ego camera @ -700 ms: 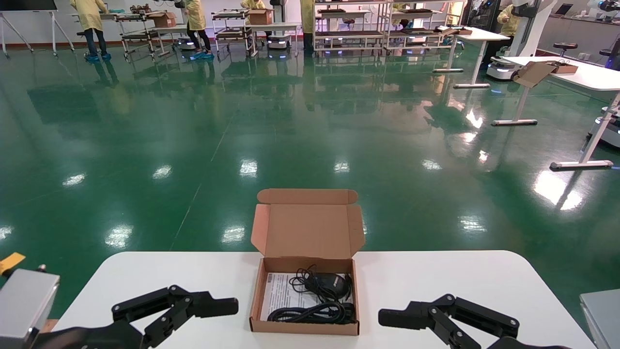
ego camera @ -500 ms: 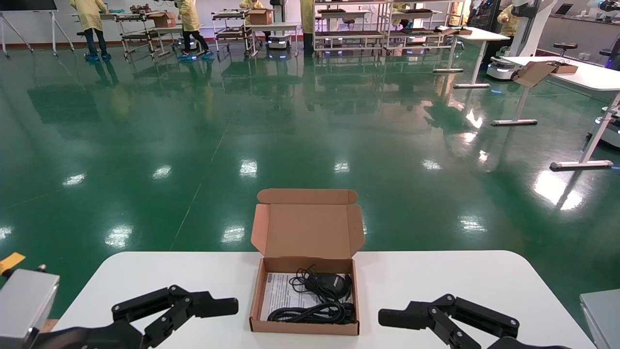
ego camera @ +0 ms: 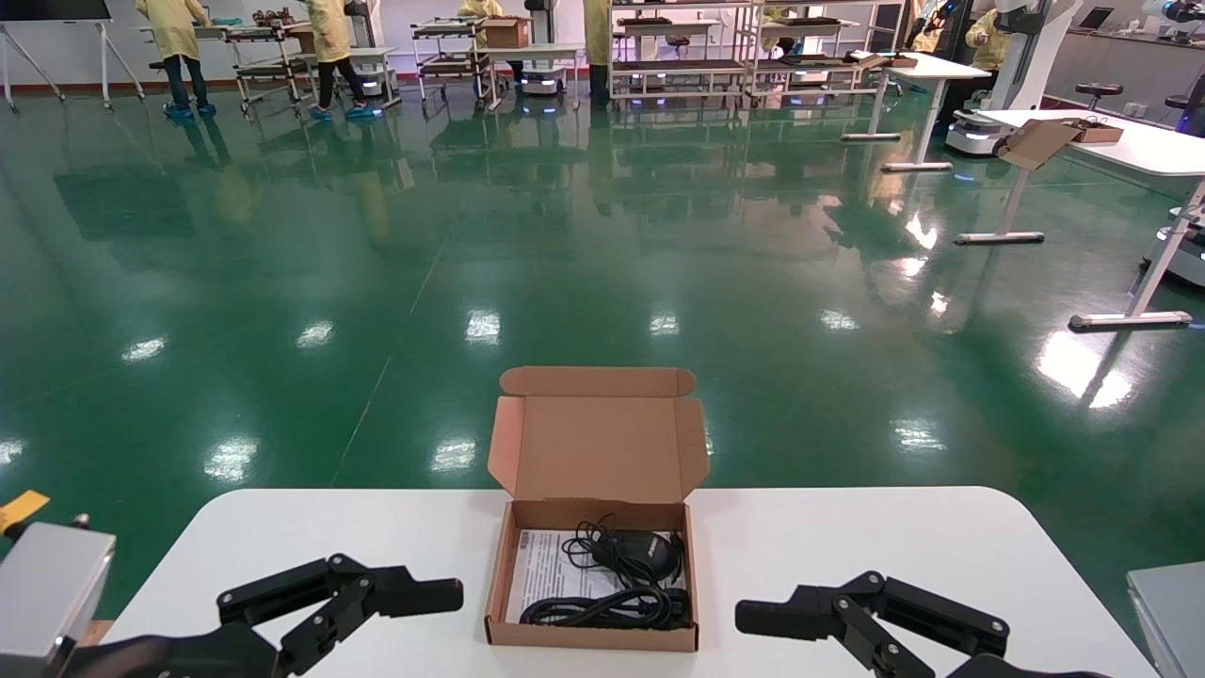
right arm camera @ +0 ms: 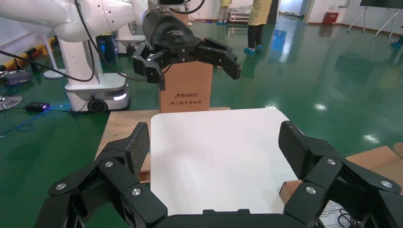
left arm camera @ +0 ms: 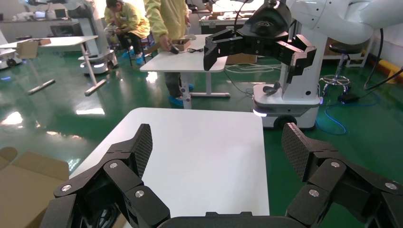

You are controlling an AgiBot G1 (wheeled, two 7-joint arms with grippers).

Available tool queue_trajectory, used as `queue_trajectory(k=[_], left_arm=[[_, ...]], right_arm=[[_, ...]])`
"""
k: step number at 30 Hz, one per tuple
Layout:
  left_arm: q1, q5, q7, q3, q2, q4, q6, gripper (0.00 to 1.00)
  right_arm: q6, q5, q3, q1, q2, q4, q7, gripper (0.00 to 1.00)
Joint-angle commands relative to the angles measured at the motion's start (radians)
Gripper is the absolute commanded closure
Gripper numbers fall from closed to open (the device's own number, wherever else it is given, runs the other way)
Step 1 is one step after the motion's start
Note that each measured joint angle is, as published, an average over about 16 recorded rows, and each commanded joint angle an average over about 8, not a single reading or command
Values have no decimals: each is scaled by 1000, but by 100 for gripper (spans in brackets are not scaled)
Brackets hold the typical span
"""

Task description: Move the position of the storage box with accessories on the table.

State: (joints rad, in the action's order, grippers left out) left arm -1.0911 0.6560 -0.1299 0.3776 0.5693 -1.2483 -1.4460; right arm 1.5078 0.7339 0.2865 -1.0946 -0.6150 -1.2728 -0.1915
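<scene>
Left gripper, wide, at box's 9 o'clock; right gripper, wide, 3 o'clock; cables inside; table.

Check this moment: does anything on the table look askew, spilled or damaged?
Nothing stands out. The storage box sits square on the table, lid open, accessories inside. The left gripper and right gripper flank it, open, touching nothing.
</scene>
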Motion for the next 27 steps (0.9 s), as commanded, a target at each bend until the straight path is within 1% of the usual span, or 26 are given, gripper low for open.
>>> queue_trajectory(k=[1, 4, 6, 9, 13, 15, 21, 27], left_arm=[[0, 0, 0, 0, 0, 0, 0, 0], [0, 0, 0, 0, 0, 0, 0, 0], [0, 0, 0, 0, 0, 0, 0, 0], [0, 0, 0, 0, 0, 0, 0, 0], [0, 0, 0, 0, 0, 0, 0, 0], [0, 0, 0, 0, 0, 0, 0, 0], [0, 0, 0, 0, 0, 0, 0, 0], [0, 0, 0, 0, 0, 0, 0, 0]], right_arm=[[-4, -7, -4, 8, 0, -1, 1, 0], [24, 15, 13, -39, -6, 14, -7, 0], [44, 42, 32, -98, -15, 35, -12, 0], [68, 78, 70, -205, -40, 106, -31, 0], [64, 130, 130, -349, -84, 258, -84, 0], [58, 173, 165, -415, -107, 341, -123, 0], [62, 353, 293, -595, -189, 566, -230, 0], [56, 521, 418, -742, -284, 789, -301, 0]])
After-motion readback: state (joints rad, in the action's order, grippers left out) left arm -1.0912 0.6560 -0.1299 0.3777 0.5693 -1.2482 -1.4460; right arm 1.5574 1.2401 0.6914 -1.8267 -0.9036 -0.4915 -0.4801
